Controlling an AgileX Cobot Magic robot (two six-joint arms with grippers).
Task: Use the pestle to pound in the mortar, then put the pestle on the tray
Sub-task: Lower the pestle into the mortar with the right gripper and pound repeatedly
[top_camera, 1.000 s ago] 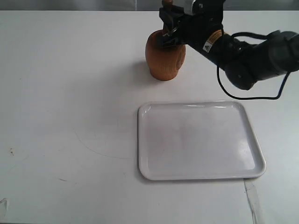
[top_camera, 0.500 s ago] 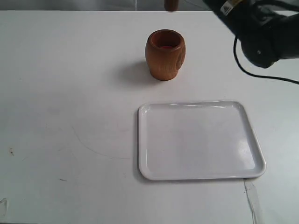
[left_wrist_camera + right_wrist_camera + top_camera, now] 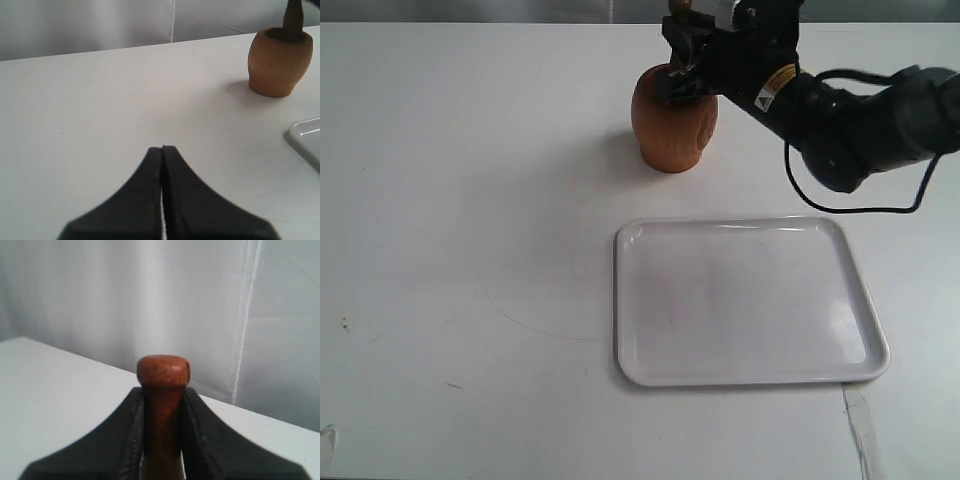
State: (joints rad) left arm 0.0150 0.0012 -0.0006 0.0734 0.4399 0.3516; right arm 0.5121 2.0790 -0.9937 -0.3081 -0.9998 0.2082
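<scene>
Right gripper (image 3: 164,394) first: its two dark fingers are closed tight on the pestle (image 3: 163,371). They pinch the shaft just under the small rounded knob, which pokes out past the fingertips. The pestle stands upright in that grip.

Directly beneath the gripper, the pestle's lower part goes down into the mouth of the mortar (image 3: 670,128). I cannot tell how deep it reaches or whether it touches the bottom, because the gripper covers the rim in the exterior view. In my left wrist view the dark shaft rises straight out of the opening. The mortar stands upright on the white table (image 3: 470,200), its orange-brown side showing grain.

Behind the gripper, a black cable (image 3: 840,208) hangs in a loop from my right arm. Further out from the gripper, beyond the mortar, the tray (image 3: 620,300) lies flat on the table. A strip of table separates it from the mortar.

Well apart from all this is my left gripper (image 3: 162,150), its fingers pressed together with nothing between them. It hangs over the table. A corner of the tray lies nearer to it than the mortar does.
</scene>
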